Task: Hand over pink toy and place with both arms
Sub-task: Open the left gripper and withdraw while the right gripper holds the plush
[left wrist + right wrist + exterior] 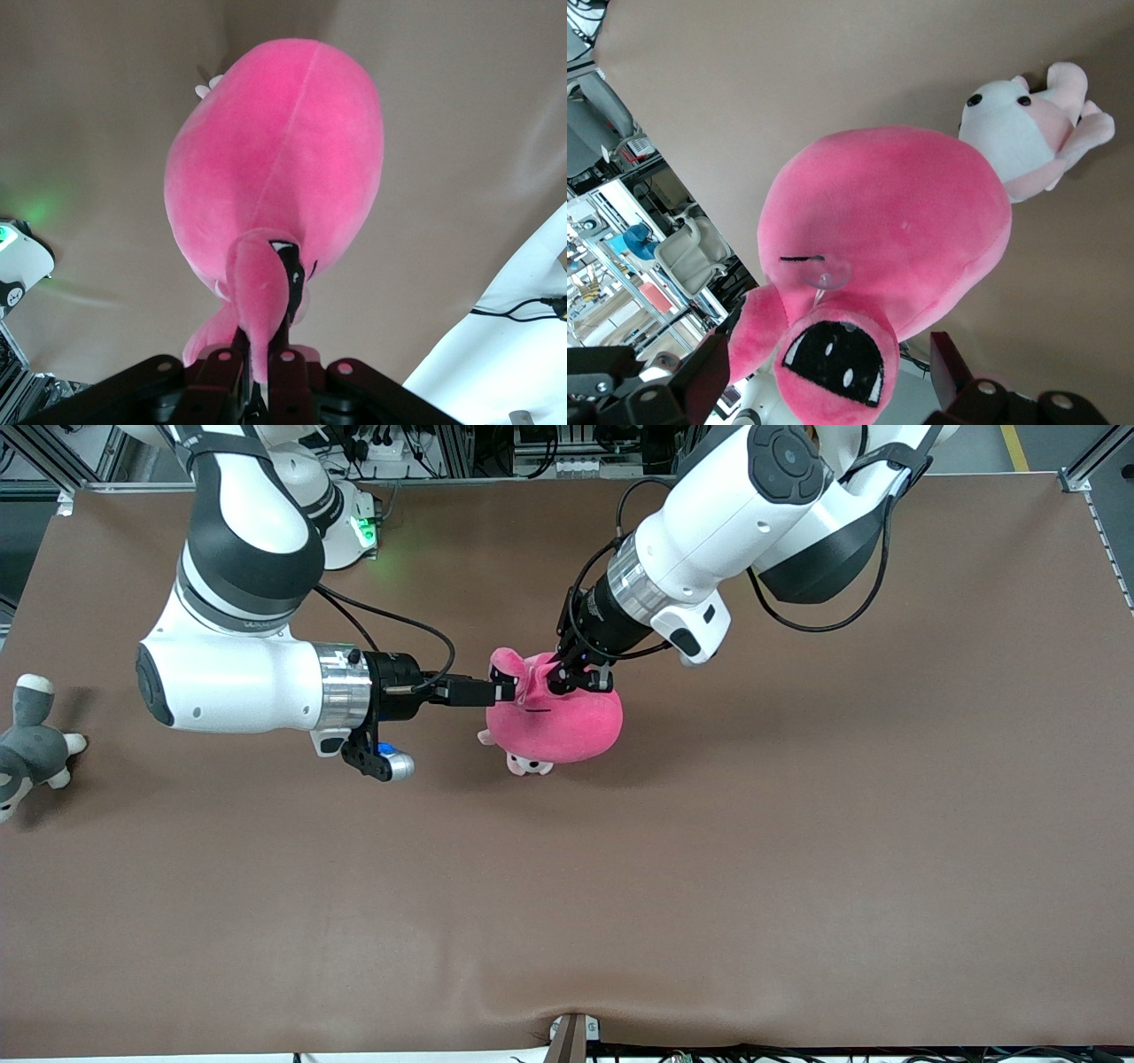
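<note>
The pink toy [558,722] is a bright pink rounded plush that hangs over the middle of the table. My left gripper [580,680] comes down from above and is shut on a thin pink flap at the toy's top; in the left wrist view the left gripper [262,359] pinches that flap, with the pink toy's body [275,168] hanging under it. My right gripper [507,691] reaches in slanting down from the right arm's end and stands open. In the right wrist view the right gripper [828,376] has its fingers [700,381] on either side of the pink toy's [886,221] dark-eyed lobe, not touching it.
A small pale pink-and-white puppy plush [527,763] lies on the brown table [709,868] just under the pink toy; the puppy plush [1023,133] also shows in the right wrist view. A grey-and-white plush [27,748] lies at the table's edge toward the right arm's end.
</note>
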Motion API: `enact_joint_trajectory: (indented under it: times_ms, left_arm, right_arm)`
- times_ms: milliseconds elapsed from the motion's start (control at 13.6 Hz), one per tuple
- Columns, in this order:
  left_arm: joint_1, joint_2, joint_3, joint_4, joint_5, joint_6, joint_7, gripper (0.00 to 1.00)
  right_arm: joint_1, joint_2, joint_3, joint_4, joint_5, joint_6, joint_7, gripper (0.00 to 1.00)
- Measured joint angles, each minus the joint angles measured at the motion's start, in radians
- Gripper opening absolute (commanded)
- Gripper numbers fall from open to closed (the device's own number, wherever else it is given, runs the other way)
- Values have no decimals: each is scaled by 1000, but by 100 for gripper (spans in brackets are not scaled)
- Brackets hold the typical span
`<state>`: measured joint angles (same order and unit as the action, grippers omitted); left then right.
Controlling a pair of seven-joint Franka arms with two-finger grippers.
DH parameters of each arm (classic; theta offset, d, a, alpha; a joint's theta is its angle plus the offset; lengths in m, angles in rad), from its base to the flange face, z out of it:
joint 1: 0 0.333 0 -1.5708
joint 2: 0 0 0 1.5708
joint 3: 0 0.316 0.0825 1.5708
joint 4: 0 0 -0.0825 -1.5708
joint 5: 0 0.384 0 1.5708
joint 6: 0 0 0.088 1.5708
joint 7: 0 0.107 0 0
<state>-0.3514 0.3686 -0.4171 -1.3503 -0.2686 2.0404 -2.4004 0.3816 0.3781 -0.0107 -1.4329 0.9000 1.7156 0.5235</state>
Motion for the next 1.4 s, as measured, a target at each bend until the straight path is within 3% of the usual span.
enact_joint_trajectory:
  times_ms: [441, 515, 588, 662, 735, 1029, 1103, 1250, 1324, 1397]
  left_arm:
    - [-5, 1, 0, 2, 0, 41, -18, 0]
    - [-7, 1, 0, 2, 0, 48, -22, 0]
    - [-9, 1, 0, 2, 0, 52, -24, 0]
    - [-11, 2, 0, 2, -1, 54, -27, 0]
    - [-13, 2, 0, 2, -3, 56, -28, 0]
    - [-13, 5, 1, 2, -5, 56, -30, 0]
    - [-13, 6, 2, 2, -6, 56, -30, 8]
    - [-13, 7, 2, 2, -6, 57, -30, 83]
    - [-11, 7, 3, 2, -6, 59, -30, 100]
    - [-8, 7, 4, 3, -6, 59, -30, 100]
  right_arm:
    - [1, 4, 8, -11, 0, -39, 27, 100]
    - [1, 4, 12, -13, 0, -42, 27, 76]
    - [2, 4, 18, -15, 0, -43, 27, 36]
    - [2, 4, 24, -17, 1, -43, 27, 10]
    - [2, 4, 30, -17, 4, -43, 29, 0]
    - [0, 4, 30, -18, 25, -43, 35, 0]
    - [-2, 4, 30, -18, 29, -44, 35, 0]
    - [-5, 5, 29, -18, 34, -45, 35, 0]
    - [-8, 5, 28, -18, 37, -45, 35, 0]
    - [-10, 5, 28, -18, 41, -45, 35, 0]
